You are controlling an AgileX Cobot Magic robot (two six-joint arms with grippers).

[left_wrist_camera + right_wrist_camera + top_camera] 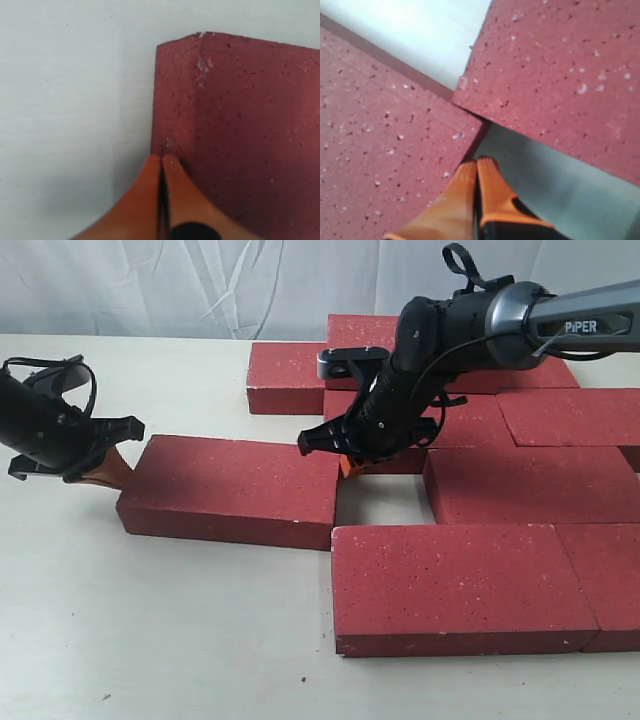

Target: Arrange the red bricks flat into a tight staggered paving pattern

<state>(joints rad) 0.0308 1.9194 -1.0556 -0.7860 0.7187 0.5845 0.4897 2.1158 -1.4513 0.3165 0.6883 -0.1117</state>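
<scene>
Our left gripper [161,167], orange jaws pressed together, against one end of the dark-red speckled rectangular brick [235,490], our right gripper [478,170] likewise closed, at its opposite corner

I am working in what is looking like a lab. A plain white table [150,640] is standing before a draped white sheet [150,285].
</scene>
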